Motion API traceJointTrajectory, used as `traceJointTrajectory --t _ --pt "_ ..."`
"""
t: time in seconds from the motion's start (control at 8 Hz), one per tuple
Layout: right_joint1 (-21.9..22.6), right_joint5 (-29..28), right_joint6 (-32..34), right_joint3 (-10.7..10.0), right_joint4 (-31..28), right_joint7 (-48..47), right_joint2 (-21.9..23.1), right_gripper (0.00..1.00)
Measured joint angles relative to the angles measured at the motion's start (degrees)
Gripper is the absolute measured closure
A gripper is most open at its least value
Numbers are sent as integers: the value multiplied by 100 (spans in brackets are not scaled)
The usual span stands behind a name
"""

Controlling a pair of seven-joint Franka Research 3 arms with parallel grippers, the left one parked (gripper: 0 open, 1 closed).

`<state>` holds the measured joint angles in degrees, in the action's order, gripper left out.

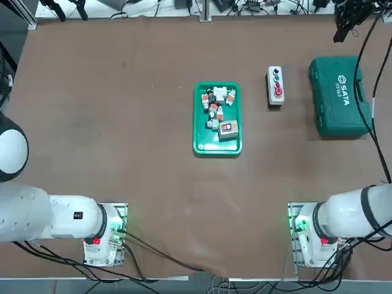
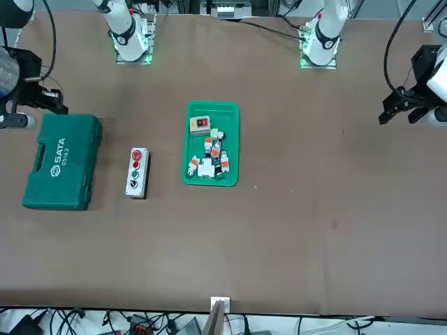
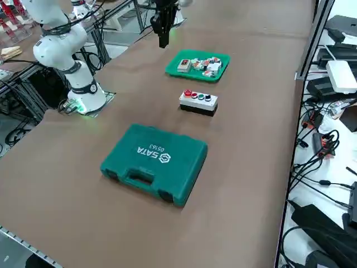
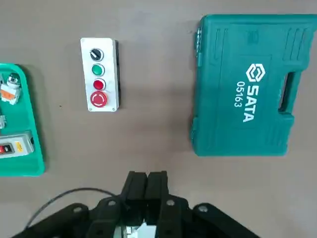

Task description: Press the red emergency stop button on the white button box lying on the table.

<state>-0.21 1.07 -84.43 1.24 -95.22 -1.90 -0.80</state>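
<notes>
Right gripper (image 4: 147, 181) nearest: black fingers pressed together, nothing between them, hanging above bare table (image 1: 122, 153), well short of targets. Beyond it, white button box (image 4: 99, 74) lies flat on tabletop, apart from gripper, between green tray (image 1: 217, 145) and green tool case (image 1: 340, 95). Red emergency stop button (image 4: 98, 99) sits at box end closest to gripper; small red, green, dark buttons follow in row. Tray holds small switch parts.

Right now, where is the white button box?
In the top view, the white button box lies on the table in the far right part, between the green parts tray and the green tool case, touching neither.
</notes>
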Motion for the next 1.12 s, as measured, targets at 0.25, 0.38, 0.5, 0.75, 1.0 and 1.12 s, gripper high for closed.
traceJointTrajectory --t 0.25,0.38,0.5,0.75,1.0,1.12 --pt "113 -125 -57 34 -206 -34 -22 99" --pt "167 -259 -266 40 -378 -130 -32 99" --pt "230 -328 -605 44 -617 -249 -46 99" --pt "490 -351 -1605 54 -1271 -684 -120 99" --pt "846 -353 -2937 68 -2121 -1287 -194 99" --pt "971 -353 -3531 72 -2523 -1457 -209 99"
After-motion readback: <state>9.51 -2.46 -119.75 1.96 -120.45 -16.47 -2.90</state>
